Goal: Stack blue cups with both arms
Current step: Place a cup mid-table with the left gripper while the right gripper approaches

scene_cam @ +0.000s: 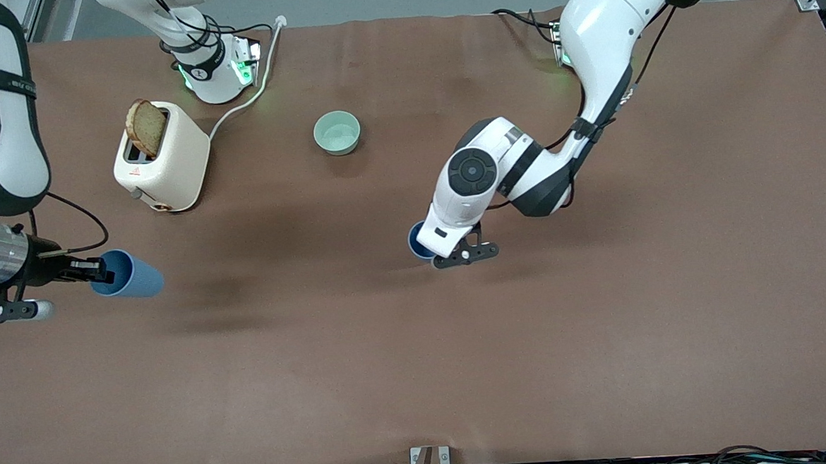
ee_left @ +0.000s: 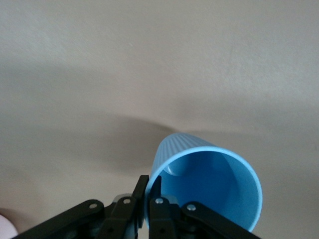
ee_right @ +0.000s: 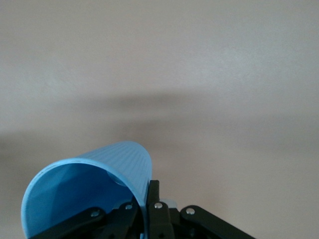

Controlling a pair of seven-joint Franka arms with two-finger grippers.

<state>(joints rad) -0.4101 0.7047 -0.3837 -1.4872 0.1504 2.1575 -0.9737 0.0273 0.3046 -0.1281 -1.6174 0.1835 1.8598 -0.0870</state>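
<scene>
1. The left gripper (ee_left: pixel 148 199) is clamped on the rim wall of one blue cup (ee_left: pixel 207 186), one finger inside the mouth and one outside. It holds the cup up over the middle of the table (scene_cam: pixel 463 371), where the front view shows only a sliver of the cup (scene_cam: pixel 417 242) beside the wrist.
2. The right gripper (ee_right: pixel 149 199) pinches the second blue cup (ee_right: pixel 87 191) by its rim the same way, and holds it (scene_cam: pixel 129 274) roughly upright in the air at the right arm's end of the table.
3. Judged by their look, the cups are light, thin, ribbed plastic: slightly springy and smooth. A rim pinch suits them, with gentle force to avoid crushing the wall.
4. Count: two blue cups, two grippers, one pale green bowl (scene_cam: pixel 337 133), one cream toaster (scene_cam: pixel 161 157) holding one slice of toast (scene_cam: pixel 147 127).
</scene>
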